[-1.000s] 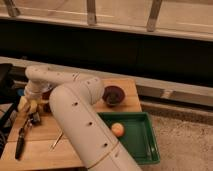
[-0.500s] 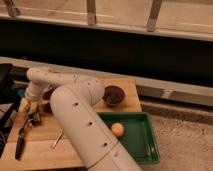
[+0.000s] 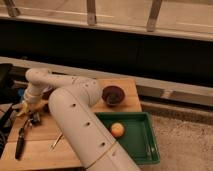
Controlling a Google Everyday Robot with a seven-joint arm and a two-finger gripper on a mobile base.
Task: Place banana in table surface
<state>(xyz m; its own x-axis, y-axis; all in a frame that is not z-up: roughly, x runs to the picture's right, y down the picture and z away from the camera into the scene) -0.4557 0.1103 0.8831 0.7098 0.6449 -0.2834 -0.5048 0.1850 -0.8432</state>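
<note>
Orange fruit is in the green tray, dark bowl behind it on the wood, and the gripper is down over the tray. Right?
Not quite. The camera view shows the gripper down at the left end of the table surface, not over the green tray. The orange fruit is in the tray, the dark bowl behind it on the wood.

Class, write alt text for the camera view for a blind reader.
A white robot arm reaches across the wooden table, its hand at the left edge by a pale banana. A green tray holds an orange fruit.
</note>
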